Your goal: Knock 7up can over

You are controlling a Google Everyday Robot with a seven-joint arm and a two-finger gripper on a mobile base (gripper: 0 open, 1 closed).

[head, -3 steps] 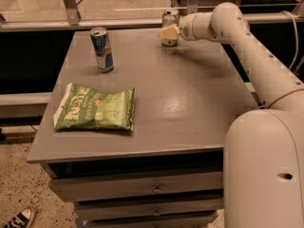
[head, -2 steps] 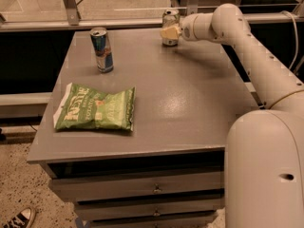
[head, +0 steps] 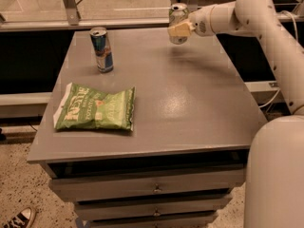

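Starting at the left, a green chip bag (head: 95,109) is seen lying flat on the grey bench (head: 190,103), well apart from the 7up can (head: 178,14) and much nearer the front edge than it. A slim blue-and-silver can (head: 101,49) is found upright, to the left of the 7up can and a little nearer the front, far enough off that it is not judged to be at risk. The 7up can itself is held upright just above the far part of the bench, right of the middle, its long axis vertical and its silver top showing. The pincer (head: 180,29) is set against the lower half of the 7up can, on its near and right side, with a tan tip overlapping the can's body; contact is made. The pincer is clamped round the can, though only that one tan part is shown in front of the can. The white arm (head: 228,15) is stretched in roughly level from the right of the 7up can. The can thus lies to the left of and just behind the pincer and is already gripped, so no sweep leftward or away is judged to be called for. The can is being lifted off the bench rather than pushed. Beyond the 7up can the bench ends, so a fall off the far edge is a risk to be weighed.
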